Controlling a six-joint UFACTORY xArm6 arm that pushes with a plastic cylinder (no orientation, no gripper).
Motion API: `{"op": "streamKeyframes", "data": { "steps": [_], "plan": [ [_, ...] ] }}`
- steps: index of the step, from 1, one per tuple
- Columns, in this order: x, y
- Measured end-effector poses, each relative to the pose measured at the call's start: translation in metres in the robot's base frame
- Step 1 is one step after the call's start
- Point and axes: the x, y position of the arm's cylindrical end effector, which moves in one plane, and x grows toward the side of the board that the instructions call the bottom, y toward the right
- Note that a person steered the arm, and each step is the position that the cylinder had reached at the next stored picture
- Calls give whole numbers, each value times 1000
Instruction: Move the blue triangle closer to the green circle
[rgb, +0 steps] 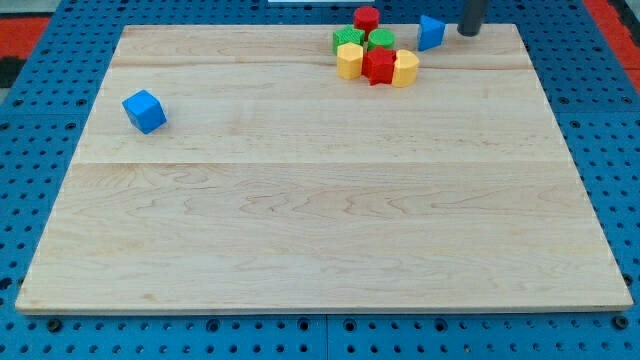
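Observation:
The blue triangle (431, 32) sits near the view's top edge of the wooden board, right of centre. The green circle (381, 40) lies just to its left, inside a tight cluster of blocks, with a small gap between the two. My tip (468, 33) is the dark rod's lower end at the view's top right. It stands just to the right of the blue triangle, close to it; I cannot tell whether they touch.
The cluster also holds a red cylinder (367, 17), a green block (348, 40), a yellow block (349, 61), a red block (379, 67) and a yellow heart (405, 69). A blue cube (144, 111) sits alone at the view's left. The wooden board (320, 200) rests on a blue pegboard.

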Motion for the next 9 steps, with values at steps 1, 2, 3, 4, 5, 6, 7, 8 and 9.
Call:
{"op": "streamKeyframes", "data": {
  "steps": [1,2,3,4,5,6,7,8,9],
  "plan": [
    [-3,-22],
    [-3,-20],
    [-3,-17],
    [-3,-17],
    [0,-17],
    [12,-19],
    [19,-36],
    [25,-42],
    [29,-42]
  ]
}}
